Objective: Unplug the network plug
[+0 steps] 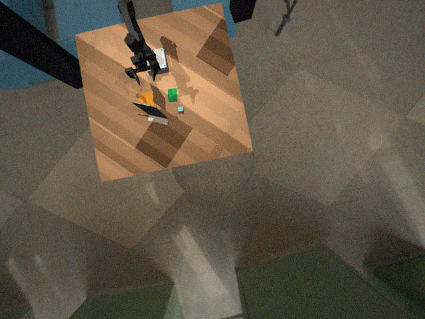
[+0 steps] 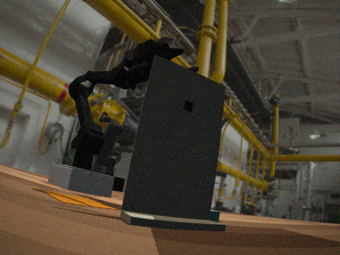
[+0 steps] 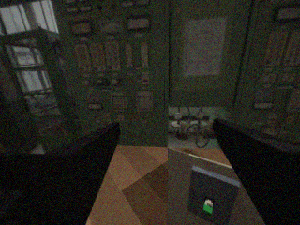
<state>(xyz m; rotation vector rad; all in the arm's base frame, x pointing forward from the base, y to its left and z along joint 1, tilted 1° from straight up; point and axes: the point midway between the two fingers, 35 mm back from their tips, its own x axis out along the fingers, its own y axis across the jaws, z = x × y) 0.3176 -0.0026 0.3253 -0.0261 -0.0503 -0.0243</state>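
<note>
My gripper (image 1: 146,80) (image 2: 188,59) (image 3: 164,125) is open and empty. It hangs high over the table, about level with the top of the dark upright panel (image 1: 151,109) (image 2: 175,151) (image 3: 225,192) and well short of its front face. In the wrist view a small green plug (image 3: 208,207) with a pale tab on top sits in the panel, below and right of my fingers. The view from behind shows only the socket hole (image 2: 188,105). The plug is too small to make out from above. The orange marked square (image 1: 145,98) (image 2: 76,200) lies on the table between my gripper and the panel.
The panel stands on a flat base (image 1: 157,119) (image 2: 175,222). A grey box (image 1: 160,56) (image 2: 82,181) sits under the arm. A green block (image 1: 172,95) and a small cyan cube (image 1: 180,109) (image 2: 214,215) lie right of the square. The wooden table (image 1: 206,113) runs on well behind the panel.
</note>
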